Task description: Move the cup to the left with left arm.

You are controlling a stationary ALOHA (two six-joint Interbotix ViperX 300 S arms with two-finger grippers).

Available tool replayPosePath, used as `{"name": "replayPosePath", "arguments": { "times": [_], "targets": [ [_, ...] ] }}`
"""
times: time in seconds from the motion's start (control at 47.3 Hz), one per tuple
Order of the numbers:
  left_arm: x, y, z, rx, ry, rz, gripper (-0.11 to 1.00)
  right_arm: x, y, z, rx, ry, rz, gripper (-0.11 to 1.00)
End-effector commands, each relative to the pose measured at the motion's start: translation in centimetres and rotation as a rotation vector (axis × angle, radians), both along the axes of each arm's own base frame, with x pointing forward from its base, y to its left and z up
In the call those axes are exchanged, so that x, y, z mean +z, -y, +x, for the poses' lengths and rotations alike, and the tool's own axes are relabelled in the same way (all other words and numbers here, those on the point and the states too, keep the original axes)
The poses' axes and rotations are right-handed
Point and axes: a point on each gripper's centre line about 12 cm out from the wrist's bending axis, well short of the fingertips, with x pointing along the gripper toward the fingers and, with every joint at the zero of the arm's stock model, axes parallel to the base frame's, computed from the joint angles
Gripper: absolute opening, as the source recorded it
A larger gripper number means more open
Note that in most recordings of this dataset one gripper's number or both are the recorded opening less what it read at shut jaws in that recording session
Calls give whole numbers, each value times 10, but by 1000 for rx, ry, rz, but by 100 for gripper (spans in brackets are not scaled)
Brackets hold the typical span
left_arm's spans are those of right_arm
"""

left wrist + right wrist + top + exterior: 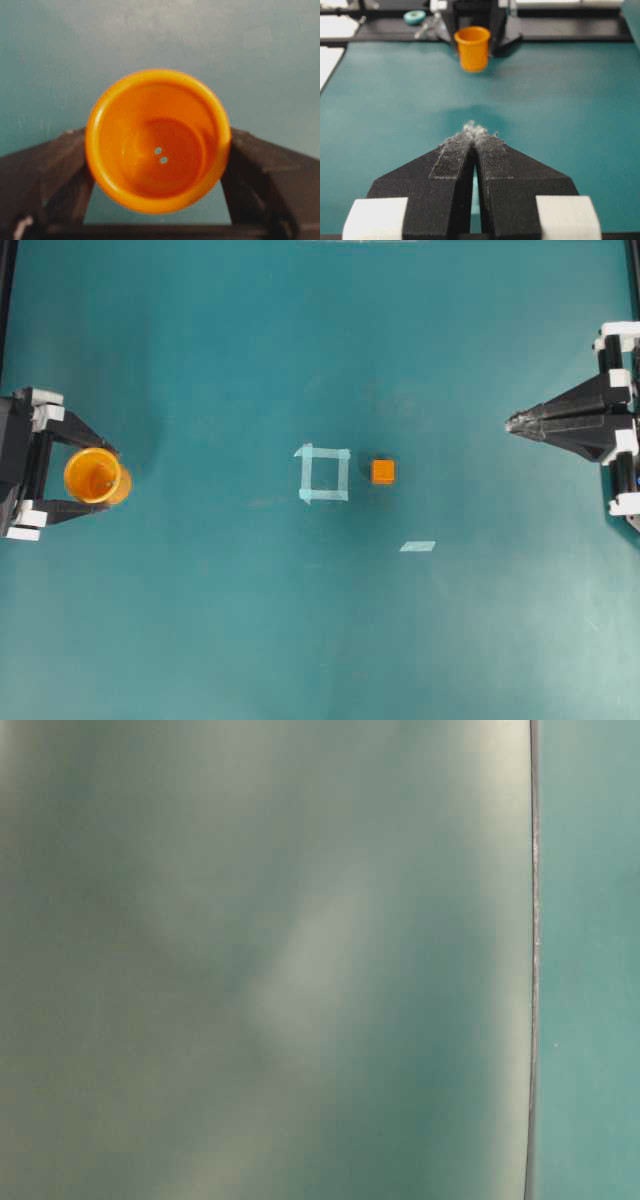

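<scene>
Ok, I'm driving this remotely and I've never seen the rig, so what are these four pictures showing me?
Two black robot arms face each other across a green table. The overhead view looks straight down. The left gripper, at that view's left edge, has its fingers on either side of the orange cup; whether they press it I cannot tell. The left wrist camera looks down into the cup. The right gripper is shut and empty; its camera looks across at the cup. A small orange cube sits beside a tape square. The table-level view is only blur.
</scene>
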Motion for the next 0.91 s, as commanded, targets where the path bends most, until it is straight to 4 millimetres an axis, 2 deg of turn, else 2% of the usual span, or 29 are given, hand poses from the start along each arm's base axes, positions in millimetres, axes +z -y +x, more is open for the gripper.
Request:
{"name": "replayPosePath", "arguments": {
  "times": [0.0,0.887],
  "targets": [
    [3,1,2,-8,9,2,73,14,0,3,-2,34,4,-1],
    [0,-2,2,11,6,4,73,14,1,2,-7,35,4,-1]
  ]
}}
